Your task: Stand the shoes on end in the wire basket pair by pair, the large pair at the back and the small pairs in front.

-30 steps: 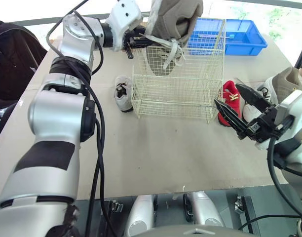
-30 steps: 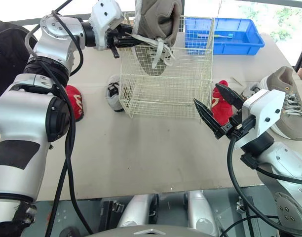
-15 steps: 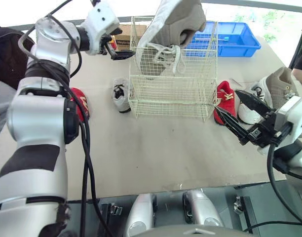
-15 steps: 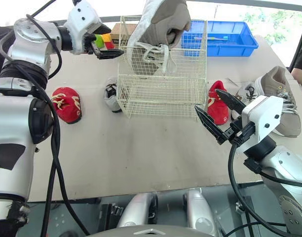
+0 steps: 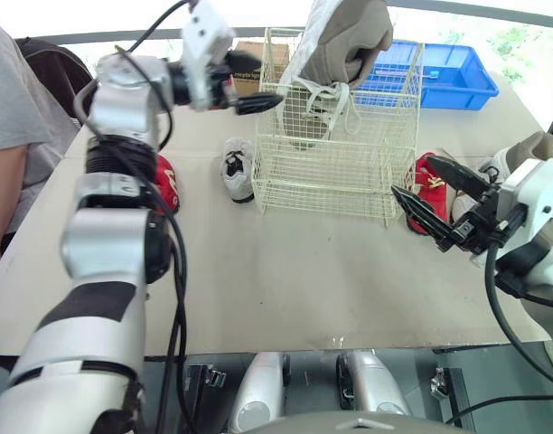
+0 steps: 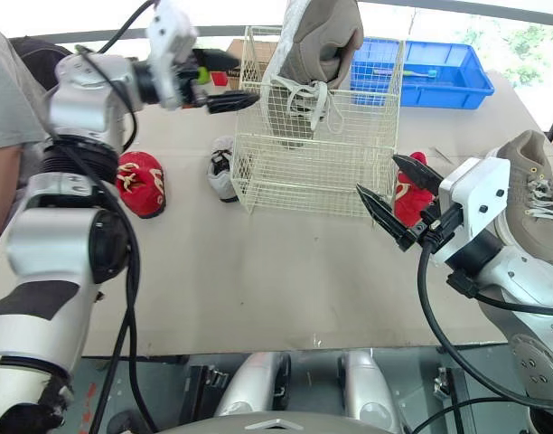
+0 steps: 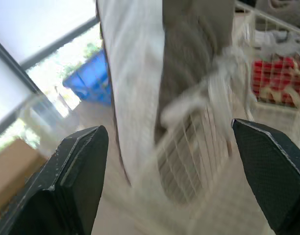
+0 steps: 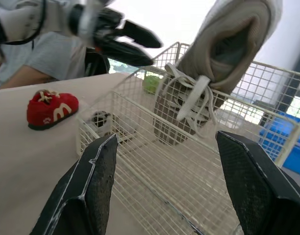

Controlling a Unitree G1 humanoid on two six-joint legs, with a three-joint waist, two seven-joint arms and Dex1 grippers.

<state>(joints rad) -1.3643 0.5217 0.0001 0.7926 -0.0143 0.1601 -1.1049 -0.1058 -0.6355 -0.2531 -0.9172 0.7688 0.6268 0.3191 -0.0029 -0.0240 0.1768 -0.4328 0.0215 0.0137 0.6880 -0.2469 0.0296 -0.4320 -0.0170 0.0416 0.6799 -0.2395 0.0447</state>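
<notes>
overall: a wire basket (image 5: 335, 167) stands on the far middle of the tabletop (image 5: 295, 280), with shoes in it and around it.
large shoe: the grey-tan large shoe (image 5: 338, 50) stands on end in the far left part of the basket. its toe is down, its heel rises above the rim, its white sole faces left and its laces hang loose. it leans a little to the right.
left hand: the left hand (image 6: 224, 80) is released and empty, fingers spread. it sits just left of the basket's upper rim, apart from the large shoe.
right hand: the right hand (image 5: 436, 192) is released and empty, fingers spread. it hovers by the near right corner of the basket.
second large shoe: the second large shoe (image 6: 529, 181) lies on its sole at the right edge of the tabletop.
small white shoe: the small white shoe (image 5: 233, 172) lies on the tabletop just left of the basket.
left red shoe: the left red shoe (image 6: 141, 181) lies well left of the basket.
right red shoe: the right red shoe (image 6: 407, 194) lies just right of the basket, behind the right hand.
blue bin: the blue bin (image 6: 439, 72) sits at the far right, behind the basket.
person: a grey sleeve (image 5: 14, 127) shows at the left edge.
</notes>
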